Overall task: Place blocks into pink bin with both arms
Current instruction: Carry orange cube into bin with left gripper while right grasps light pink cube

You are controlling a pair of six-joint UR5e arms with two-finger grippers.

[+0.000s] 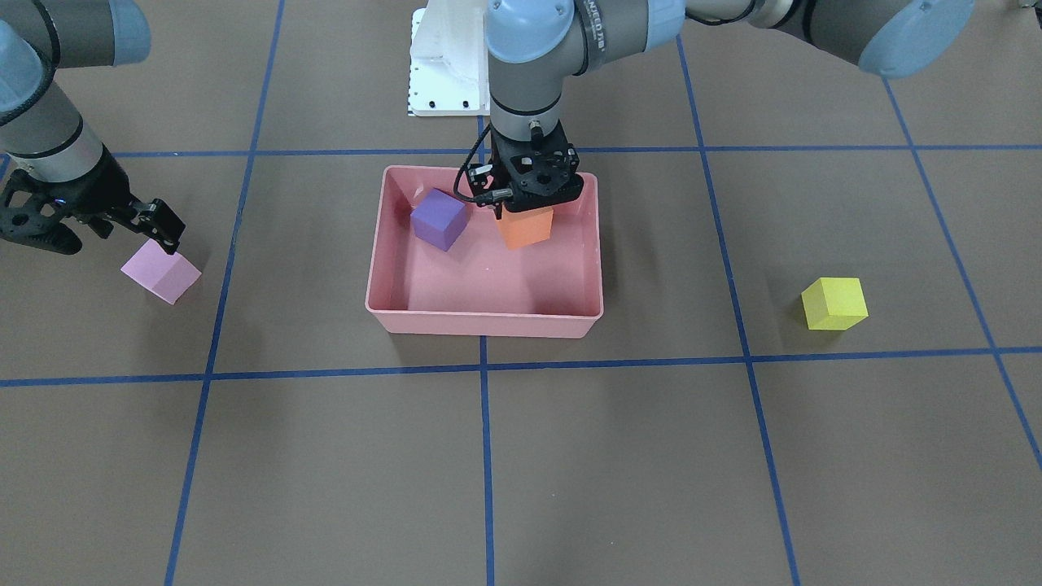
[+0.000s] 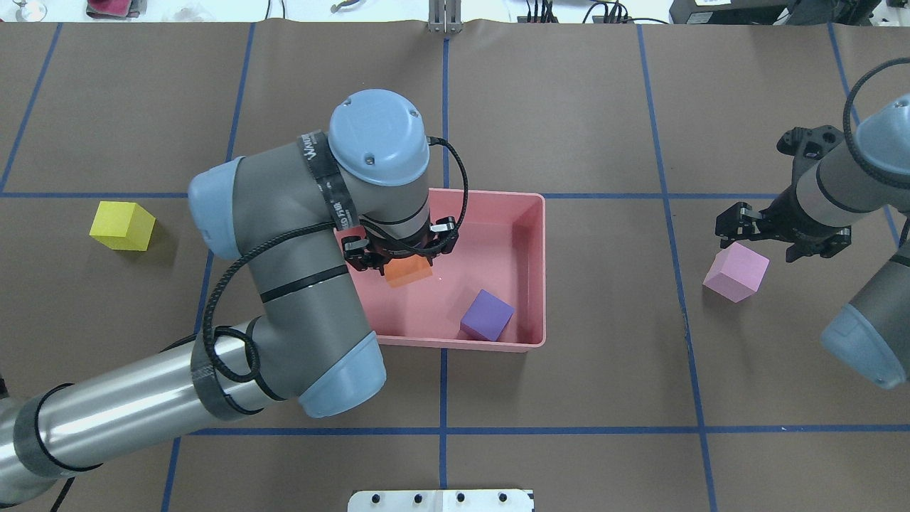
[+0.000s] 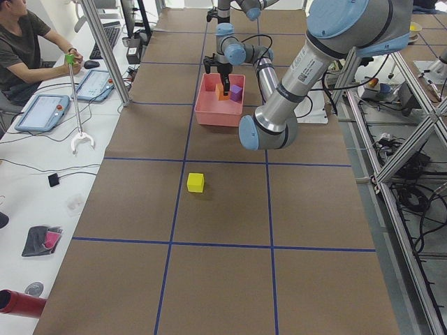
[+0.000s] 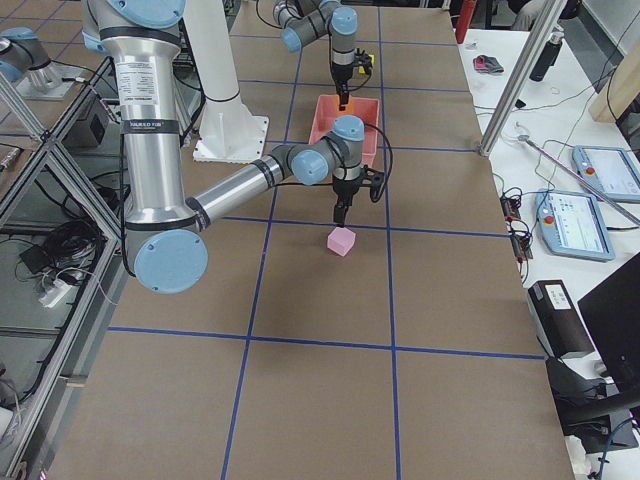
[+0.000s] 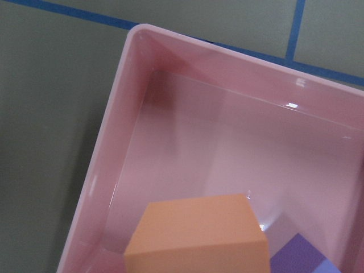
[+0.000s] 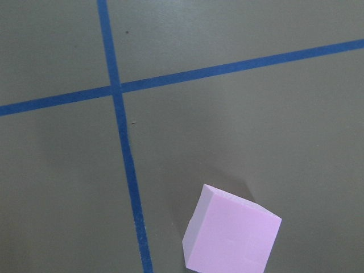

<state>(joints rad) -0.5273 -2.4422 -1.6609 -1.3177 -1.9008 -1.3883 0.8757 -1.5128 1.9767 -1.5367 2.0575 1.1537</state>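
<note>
The pink bin (image 1: 484,322) (image 2: 543,270) stands mid-table. The purple block (image 1: 440,219) (image 2: 487,315) lies inside it. My left gripper (image 1: 526,210) (image 2: 402,262) hangs over the bin, shut on the orange block (image 1: 526,227) (image 2: 409,272) (image 5: 199,236), which it holds well above the bin's floor. My right gripper (image 1: 102,232) (image 2: 778,238) is open, just above and behind the light pink block (image 1: 161,275) (image 2: 736,272) (image 6: 232,236), which rests on the table. The yellow block (image 1: 834,303) (image 2: 122,225) sits alone on the table on my left side.
The white robot base (image 1: 444,73) (image 2: 441,501) stands behind the bin. Blue tape lines (image 1: 484,456) grid the brown table. An operator (image 3: 28,49) sits at a side desk with tablets.
</note>
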